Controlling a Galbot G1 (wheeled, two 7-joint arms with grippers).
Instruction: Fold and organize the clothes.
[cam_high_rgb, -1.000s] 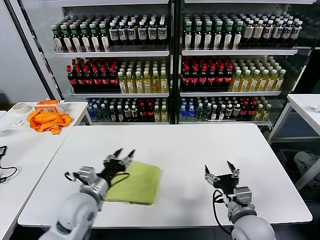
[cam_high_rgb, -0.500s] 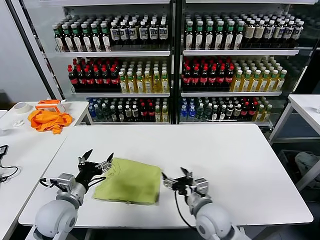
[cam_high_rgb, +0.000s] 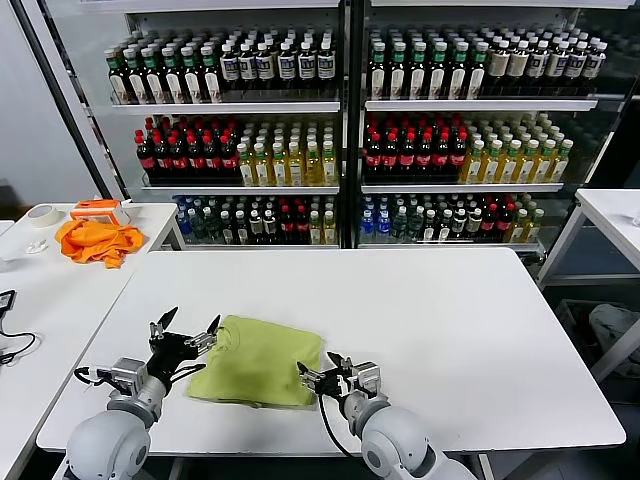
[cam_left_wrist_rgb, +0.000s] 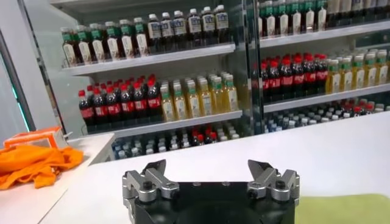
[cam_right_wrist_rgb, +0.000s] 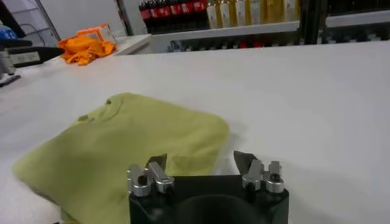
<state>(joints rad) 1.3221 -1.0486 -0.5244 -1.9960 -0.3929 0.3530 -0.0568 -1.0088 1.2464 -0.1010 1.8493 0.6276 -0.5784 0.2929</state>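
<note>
Head view shows the right gripper low over the white table, its fingers spread apart and grasping nothing, tips pointing at the near right corner of the T-shirt and just beside its edge. From the right wrist view the same gripper has a clear gap between its two fingers, with the lime T-shirt lying just ahead of them, folded into a flat, rumpled packet with the collar on the far side. The left gripper sits at the shirt's left edge, by the collar, its fingers wide apart and empty; in the left wrist view the gripper looks past the table, with a strip of the T-shirt beside it. On a side table to the robot's left lies an orange cloth. Behind the table stand shelves of bottles.
</note>
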